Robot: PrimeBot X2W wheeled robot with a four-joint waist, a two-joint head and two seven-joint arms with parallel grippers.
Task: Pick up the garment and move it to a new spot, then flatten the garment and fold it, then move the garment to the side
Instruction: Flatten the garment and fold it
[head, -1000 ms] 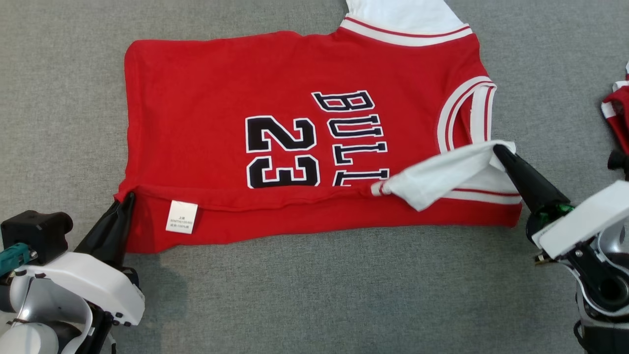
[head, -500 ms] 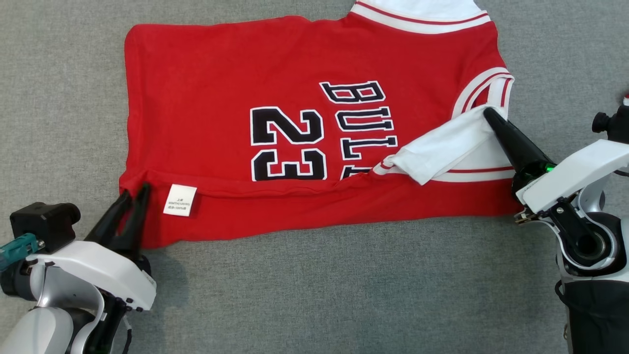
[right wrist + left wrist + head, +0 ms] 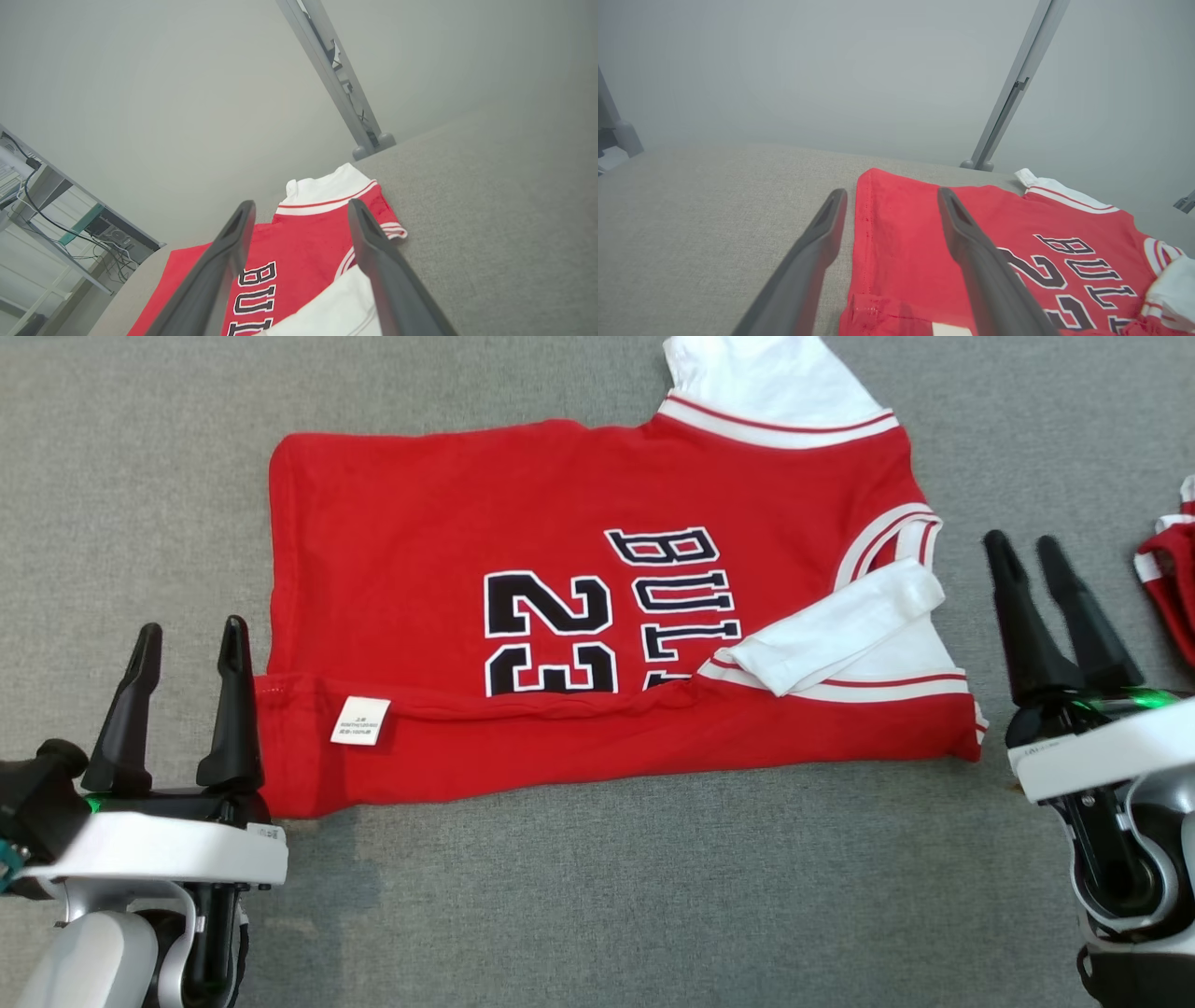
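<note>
The garment (image 3: 560,569) is a red jersey with white sleeves and black "23" lettering, lying flat on the grey table with its near edge folded up over itself and a white care label (image 3: 359,721) showing. My left gripper (image 3: 191,639) stands open just off the jersey's near-left corner, with nothing between its fingers. In the left wrist view the jersey's (image 3: 915,242) hem edge runs between the fingers (image 3: 817,252). My right gripper (image 3: 1032,549) is open beside the right end, clear of the folded white sleeve (image 3: 840,630). The right wrist view looks over the jersey (image 3: 299,261).
Grey fabric table (image 3: 607,896) stretches all round the jersey. Another red and white cloth (image 3: 1172,569) lies at the right edge, close to my right gripper. A metal post (image 3: 1008,102) stands behind the table's far edge.
Both grippers opened and let go of the jersey's folded edge and white sleeve, then drew back off them. The white sleeve dropped flat. The camera view shifted a little.
</note>
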